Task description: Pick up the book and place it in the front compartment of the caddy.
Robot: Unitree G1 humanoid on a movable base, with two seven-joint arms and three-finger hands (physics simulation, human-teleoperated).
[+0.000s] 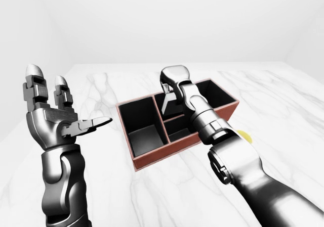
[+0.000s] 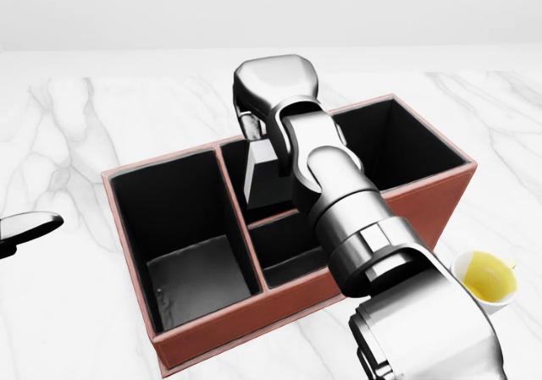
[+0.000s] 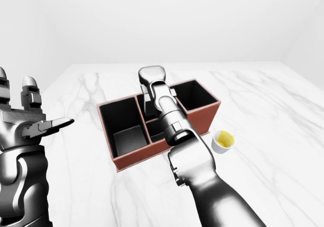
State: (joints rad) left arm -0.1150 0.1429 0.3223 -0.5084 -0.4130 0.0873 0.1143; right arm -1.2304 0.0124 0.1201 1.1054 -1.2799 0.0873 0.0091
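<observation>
Leftmost, the left hand [image 1: 55, 121] is raised clear of the marble table [image 1: 283, 110], fingers spread wide and holding nothing; I judge it is parked there to stay out of the way. At about three o'clock from it sits the caddy [image 2: 212, 333], a red-walled box with black compartments: a large one at nine o'clock, two smaller middle ones, and another at two o'clock. The right hand [image 2: 254, 126] reaches over the caddy's middle and grips the book [image 2: 269, 177] from above. Its fingers look closed on the top edge, though the arm hides most of the grip. The book stands nearly upright in the middle compartment toward twelve o'clock in the head view, only its lower part between the walls; whether it touches the floor I cannot tell. The divider walls leave little sideways room, so lifting straight up seems the only free path. At four o'clock from the caddy a cup [image 2: 487, 280] stands just beside the wall, close under the forearm.
</observation>
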